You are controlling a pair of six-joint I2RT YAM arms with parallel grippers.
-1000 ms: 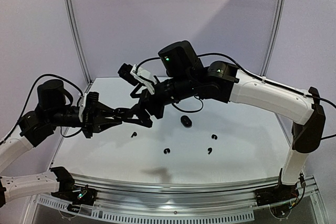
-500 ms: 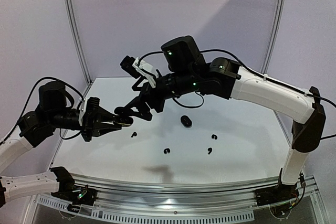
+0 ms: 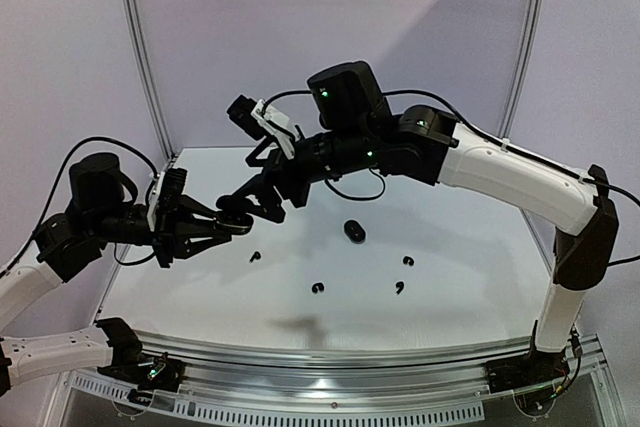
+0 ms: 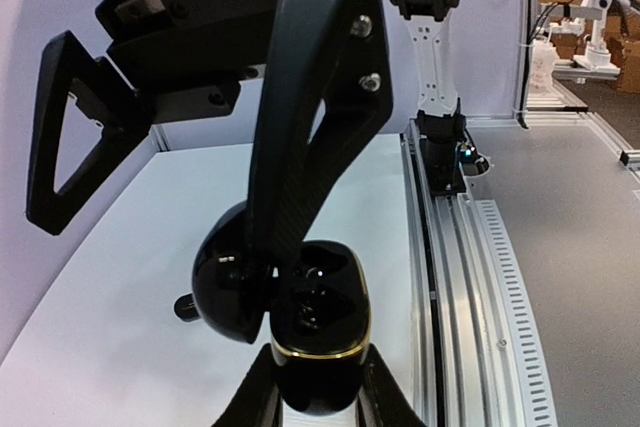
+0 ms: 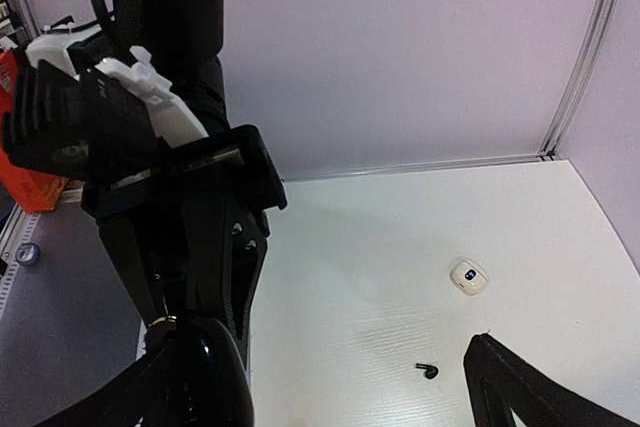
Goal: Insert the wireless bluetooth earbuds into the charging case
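Note:
My left gripper (image 3: 222, 227) is shut on a glossy black charging case (image 4: 318, 342) with a gold rim, held above the table's left side. Its lid (image 4: 232, 292) stands open to the left, and dark hollows show inside. My right gripper (image 3: 250, 209) is open, with one finger (image 4: 305, 137) down against the hinge between lid and case. Several black hook-shaped earbuds lie on the table, at front left (image 3: 254, 256), front middle (image 3: 319, 289) and front right (image 3: 399, 287). The right wrist view shows the lid (image 5: 205, 377) and one earbud (image 5: 428, 370).
A second black oval case (image 3: 353, 232) lies mid-table. A white case (image 5: 468, 276) lies near the back, seen only in the right wrist view. The metal rail (image 3: 350, 352) runs along the table's front edge. White walls close the back and sides.
My right gripper has risen slightly at the held case. My left gripper has turned the case slightly and held it in place.

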